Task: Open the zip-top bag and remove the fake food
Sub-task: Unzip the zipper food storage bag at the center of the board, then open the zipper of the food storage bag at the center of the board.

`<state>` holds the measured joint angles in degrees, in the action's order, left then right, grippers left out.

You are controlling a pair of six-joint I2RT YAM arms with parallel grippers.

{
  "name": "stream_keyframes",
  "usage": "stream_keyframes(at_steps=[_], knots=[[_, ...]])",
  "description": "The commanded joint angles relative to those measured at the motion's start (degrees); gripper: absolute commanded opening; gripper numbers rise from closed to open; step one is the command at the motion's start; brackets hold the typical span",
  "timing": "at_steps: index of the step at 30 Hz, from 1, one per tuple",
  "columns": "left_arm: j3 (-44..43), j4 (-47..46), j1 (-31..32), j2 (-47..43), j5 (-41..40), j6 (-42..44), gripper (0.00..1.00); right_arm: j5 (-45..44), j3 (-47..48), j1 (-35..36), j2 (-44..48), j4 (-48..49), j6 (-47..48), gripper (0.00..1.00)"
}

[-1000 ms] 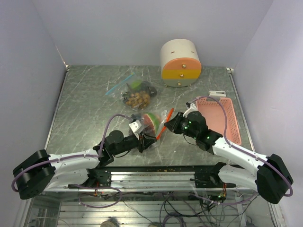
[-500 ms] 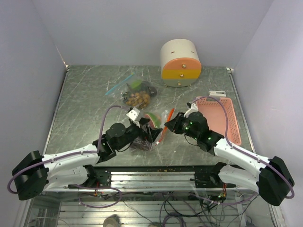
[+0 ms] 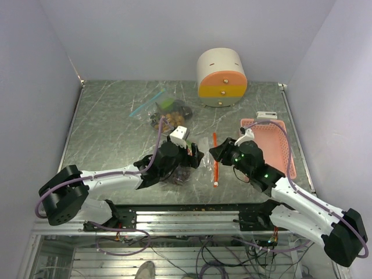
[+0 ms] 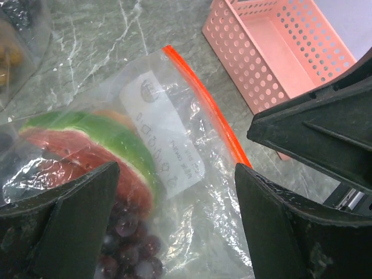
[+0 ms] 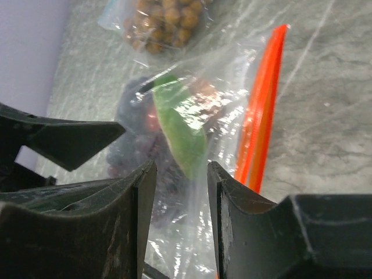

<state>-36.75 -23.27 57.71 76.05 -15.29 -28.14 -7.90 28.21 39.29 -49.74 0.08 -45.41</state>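
The zip-top bag [image 3: 200,165] lies flat on the table between my two grippers, its orange zip strip [image 3: 214,160] stretched out straight. Through the clear plastic I see the fake food: a green-and-red slice [image 4: 104,142], dark purple grapes [image 4: 122,250] and a green piece [image 5: 180,125]. My left gripper [image 3: 190,156] hovers over the bag, jaws wide open [image 4: 174,232], with nothing between them. My right gripper [image 3: 216,152] sits just right of the zip strip [image 5: 261,116], open [image 5: 180,195], with the bag and its food showing beyond the gap.
A second bag with a blue zip [image 3: 165,115] holds tan-brown grapes [image 5: 165,14] at the back. The pink perforated basket [image 3: 289,154] is on the right, by my right arm. A white cylinder with orange and yellow drawers [image 3: 221,77] stands at the back.
Both grippers have opened and let go of the bag, which has dropped flat onto the table. The left gripper has moved right and farther from the base; the zip strip now lies straight.
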Motion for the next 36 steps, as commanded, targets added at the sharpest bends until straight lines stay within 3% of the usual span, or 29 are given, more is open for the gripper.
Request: stream_keyframes(at_steps=[1, 10, 23, 36], knots=[[-1.77, 1.65, 1.73, -0.52, -3.61, -0.69, 0.90, -2.85, -2.42, -1.02, 0.89, -3.06, 0.09, 0.38], [-0.32, 3.21, 4.76, -2.11, -6.07, -1.41, 0.90, 7.99, -7.29, -9.49, 0.06, 1.50, 1.29, 0.39], [-1.49, 4.80, 8.35, 0.41, -10.64, -2.91, 0.95, 15.23, -9.44, -9.86, -2.27, 9.52, 1.45, 0.34], [-3.11, 5.53, 13.50, 2.93, -17.28, -1.36, 0.95, 23.24, -10.00, -9.85, -4.62, 17.24, 0.58, 0.19]])
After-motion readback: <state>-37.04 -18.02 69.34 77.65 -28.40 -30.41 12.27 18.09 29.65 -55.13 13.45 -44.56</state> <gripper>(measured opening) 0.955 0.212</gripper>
